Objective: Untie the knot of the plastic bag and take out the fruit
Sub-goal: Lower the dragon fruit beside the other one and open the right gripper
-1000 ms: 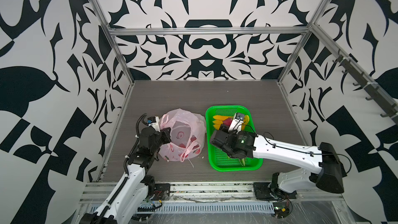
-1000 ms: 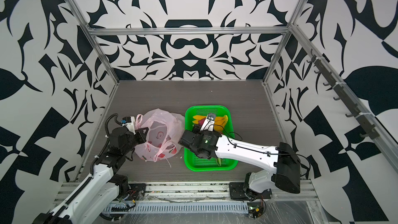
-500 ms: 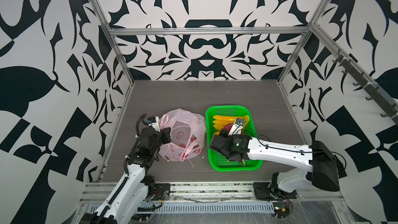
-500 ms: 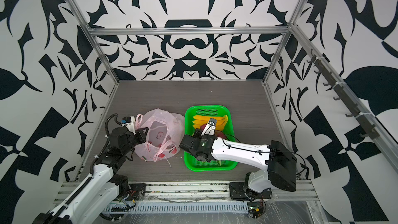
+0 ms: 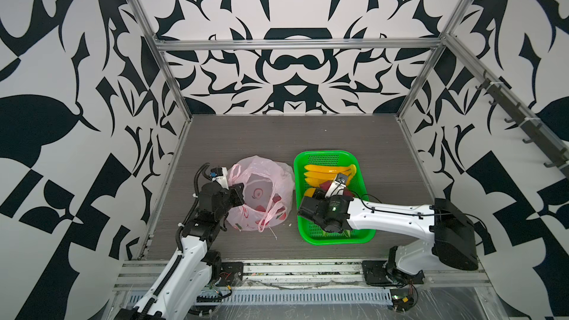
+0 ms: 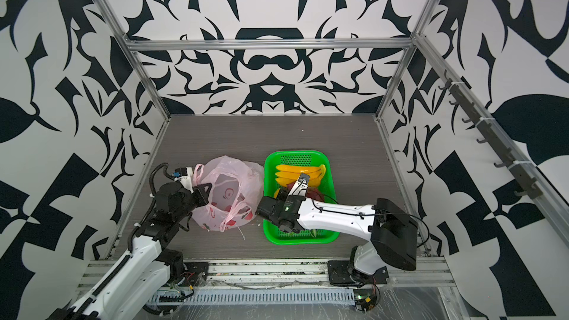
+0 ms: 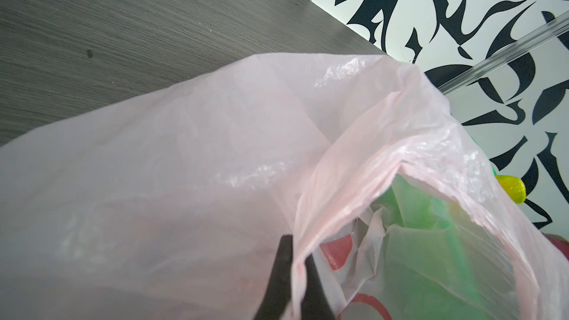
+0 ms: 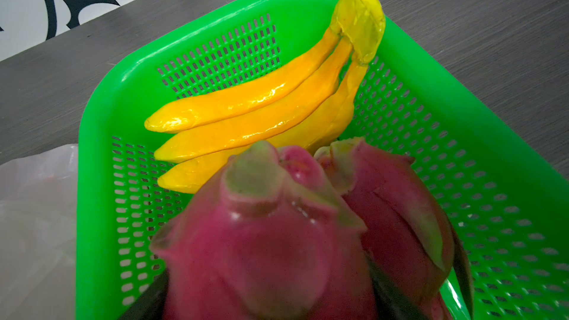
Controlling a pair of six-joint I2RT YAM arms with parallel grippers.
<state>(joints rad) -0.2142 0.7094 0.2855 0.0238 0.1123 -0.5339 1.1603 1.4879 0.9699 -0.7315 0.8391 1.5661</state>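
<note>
Bright, even; nearest dragon fruit (image 8: 261, 257) seemingly blurred

No legible txt; plastic bag (image 5: 272, 173) print too blurry.

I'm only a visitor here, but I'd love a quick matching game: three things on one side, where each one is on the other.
1 bananas
2 dragon fruit closest to the right wrist camera
3 plastic bag

A pinched at its rim by the left gripper
B held in the right gripper
C lying in the green basket

Pairs: 1-C, 2-B, 3-A
</note>
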